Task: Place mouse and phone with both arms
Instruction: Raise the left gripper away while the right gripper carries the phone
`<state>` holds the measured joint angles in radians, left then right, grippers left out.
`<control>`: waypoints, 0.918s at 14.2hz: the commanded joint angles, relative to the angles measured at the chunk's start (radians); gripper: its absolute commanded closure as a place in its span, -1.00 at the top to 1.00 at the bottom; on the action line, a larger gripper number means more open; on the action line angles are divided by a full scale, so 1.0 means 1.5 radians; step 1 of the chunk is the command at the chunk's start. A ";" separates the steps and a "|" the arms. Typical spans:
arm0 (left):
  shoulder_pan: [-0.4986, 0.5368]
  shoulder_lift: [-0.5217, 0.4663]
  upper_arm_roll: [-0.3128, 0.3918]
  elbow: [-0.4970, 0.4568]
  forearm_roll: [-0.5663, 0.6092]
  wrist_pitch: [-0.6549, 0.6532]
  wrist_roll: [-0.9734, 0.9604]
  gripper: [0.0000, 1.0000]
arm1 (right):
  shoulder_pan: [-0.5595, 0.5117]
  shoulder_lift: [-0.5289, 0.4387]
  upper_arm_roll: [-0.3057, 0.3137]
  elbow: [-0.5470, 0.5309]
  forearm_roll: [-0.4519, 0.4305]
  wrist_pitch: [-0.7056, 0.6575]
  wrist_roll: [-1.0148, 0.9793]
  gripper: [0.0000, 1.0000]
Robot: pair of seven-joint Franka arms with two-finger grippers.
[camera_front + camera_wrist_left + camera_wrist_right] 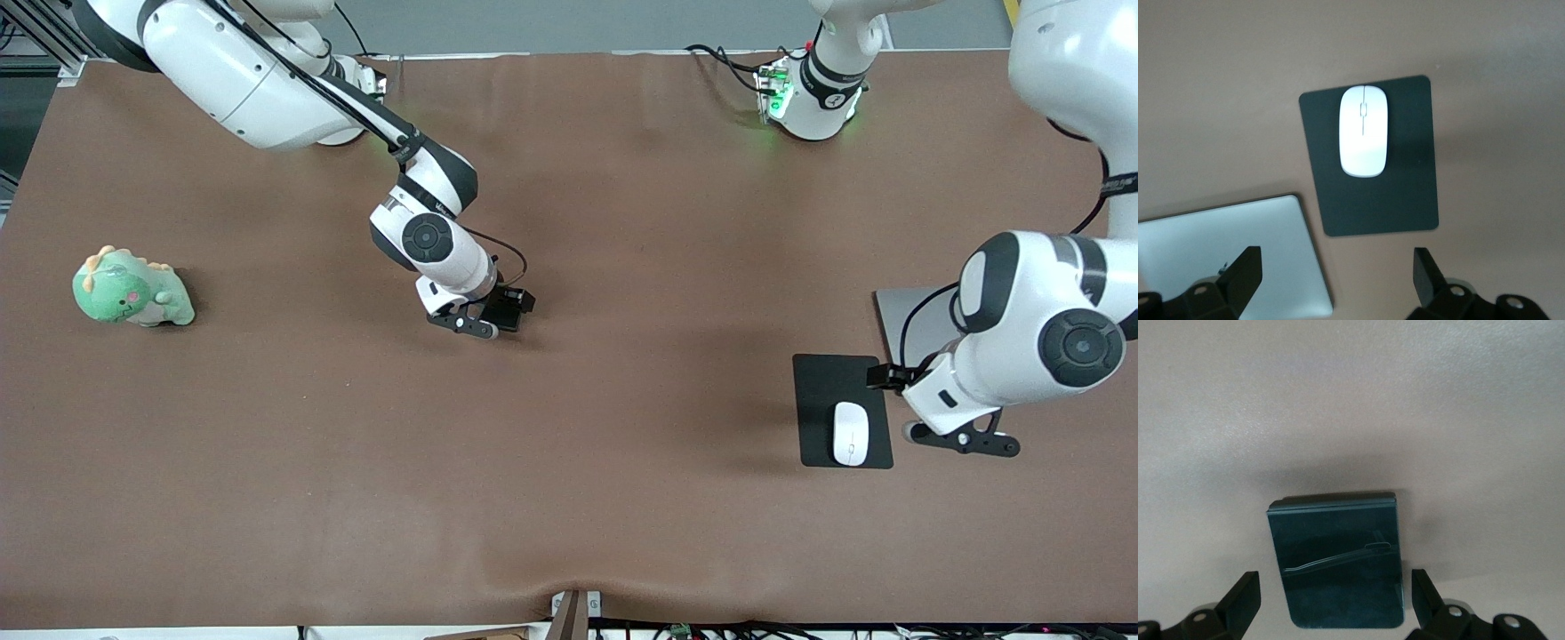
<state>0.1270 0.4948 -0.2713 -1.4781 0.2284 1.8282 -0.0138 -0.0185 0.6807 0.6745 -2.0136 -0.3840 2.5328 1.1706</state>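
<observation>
The brown table (622, 267) carries a green plush toy (132, 289), the phone (1338, 563), a black pad (827, 382) and a grey slab (911, 320).

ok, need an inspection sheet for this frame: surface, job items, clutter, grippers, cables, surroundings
Surface: brown table cover, smooth at the edge nearest the front camera.
Job's things: white mouse lies on the black pad; phone flat on the cover.
Clutter: green plush dinosaur at the right arm's end; silver slab beside the pad.
Grippers: left gripper open, empty, beside the pad; right gripper open, straddling the phone.
Cables: black leads by the left arm's base.
Surroundings: grey floor and a metal frame beyond the table.
</observation>
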 commanded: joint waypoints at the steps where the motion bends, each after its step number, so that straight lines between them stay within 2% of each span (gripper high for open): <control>1: 0.000 -0.090 0.009 -0.024 -0.039 -0.060 0.010 1.00 | -0.006 0.029 0.011 0.008 -0.069 0.007 0.060 1.00; 2: -0.007 -0.112 0.020 -0.024 -0.056 -0.073 0.010 1.00 | -0.006 0.037 0.011 0.011 -0.095 0.007 0.079 1.00; 3: -0.026 -0.133 0.043 -0.023 -0.078 -0.081 0.010 1.00 | -0.007 0.041 0.011 0.012 -0.113 0.005 0.092 0.76; 4: -0.052 -0.160 0.080 -0.023 -0.106 -0.090 0.010 1.00 | -0.010 0.042 0.011 0.013 -0.115 0.003 0.092 -0.05; 5: -0.073 -0.185 0.112 -0.023 -0.132 -0.099 0.011 1.00 | -0.012 0.042 0.011 0.022 -0.109 -0.002 0.092 -0.99; 7: -0.093 -0.234 0.145 -0.023 -0.146 -0.127 0.014 1.00 | -0.015 0.040 0.011 0.027 -0.108 -0.007 0.087 -1.00; 10: -0.098 -0.292 0.170 -0.022 -0.147 -0.185 0.060 1.00 | -0.029 0.033 0.022 0.045 -0.106 -0.068 0.085 -1.00; 13: -0.103 -0.321 0.181 -0.025 -0.167 -0.223 0.072 1.00 | -0.051 0.015 0.031 0.050 -0.077 -0.129 0.049 -1.00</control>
<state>-0.0083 0.0517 -0.0194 -1.4813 0.0027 1.5193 0.0736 -0.0540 0.7169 0.6873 -1.9485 -0.5132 2.3913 1.2776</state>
